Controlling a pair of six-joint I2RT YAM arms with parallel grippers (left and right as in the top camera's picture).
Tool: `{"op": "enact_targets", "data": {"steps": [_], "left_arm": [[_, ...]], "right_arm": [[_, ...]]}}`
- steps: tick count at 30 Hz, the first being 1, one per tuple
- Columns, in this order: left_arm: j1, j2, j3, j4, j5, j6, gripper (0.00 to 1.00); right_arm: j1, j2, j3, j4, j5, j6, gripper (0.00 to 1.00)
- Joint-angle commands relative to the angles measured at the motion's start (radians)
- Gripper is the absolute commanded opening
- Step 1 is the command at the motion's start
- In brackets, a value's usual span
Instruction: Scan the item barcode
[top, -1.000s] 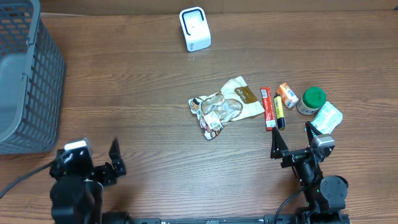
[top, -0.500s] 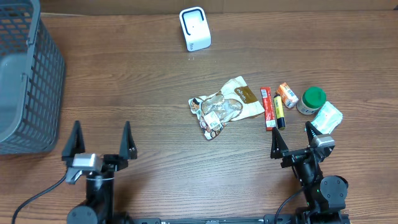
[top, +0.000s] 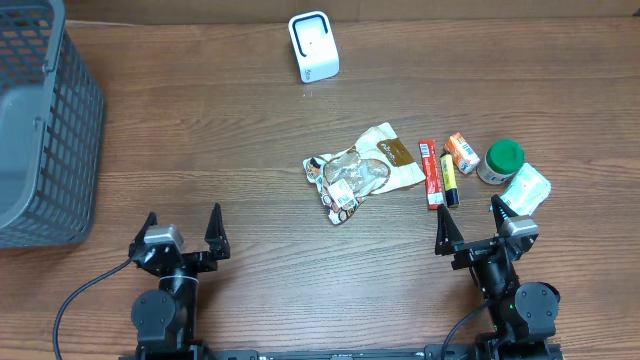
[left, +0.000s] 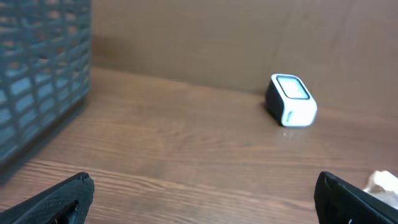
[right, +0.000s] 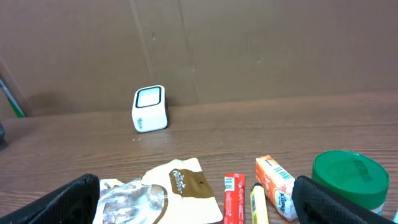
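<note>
Both claws sit low in the overhead frame with their fingers spread wide and nothing between them: the left claw (top: 183, 224) at lower left, the right claw (top: 468, 214) at lower right.

The items lie in a loose row on the bench (top: 200, 120), right of centre and just above the right claw. A cream-and-brown snack pouch (top: 390, 155) overlaps a clear packet (top: 345, 182), and their shared long axis runs from lower left to upper right. To their right, a red stick pack (top: 430, 173) and a yellow marker (top: 450, 180) lie side by side, both lengthwise up and down the frame. Further right are an orange tissue pack (top: 461, 153), a green-lidded jar (top: 502, 160) and a white-and-green packet (top: 526, 188).

The white barcode scanner (top: 314, 46) stands at top centre, well apart from the items. A grey basket (top: 70, 150) fills the upper left.
</note>
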Motion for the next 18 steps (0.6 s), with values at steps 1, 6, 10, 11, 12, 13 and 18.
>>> {"op": "enact_targets", "data": {"steps": [1, 6, 10, 11, 12, 13, 18], "left_arm": [[-0.006, -0.012, -0.003, 0.003, -0.056, -0.014, 1.00], [-0.006, -0.012, -0.003, 0.000, -0.034, -0.003, 1.00], [-0.007, -0.012, -0.003, 0.000, -0.022, -0.003, 1.00], [-0.007, -0.012, -0.003, 0.001, -0.023, -0.003, 1.00], [-0.006, -0.012, -0.003, 0.001, -0.023, -0.003, 1.00], [-0.006, -0.012, -0.003, 0.001, -0.024, -0.003, 1.00], [-0.006, -0.012, -0.003, 0.001, -0.024, -0.003, 1.00]], "right_arm": [[-0.003, -0.010, -0.011, 0.004, 0.013, -0.007, 1.00], [-0.003, -0.010, -0.011, 0.004, 0.013, -0.007, 1.00], [-0.003, -0.010, -0.011, 0.004, 0.013, -0.007, 1.00], [-0.003, -0.010, -0.011, 0.004, 0.013, -0.007, 1.00], [-0.003, -0.010, -0.011, 0.004, 0.013, -0.007, 1.00], [-0.003, -0.010, -0.011, 0.004, 0.013, -0.007, 1.00], [-0.003, -0.010, -0.011, 0.004, 0.013, -0.007, 1.00]]}}
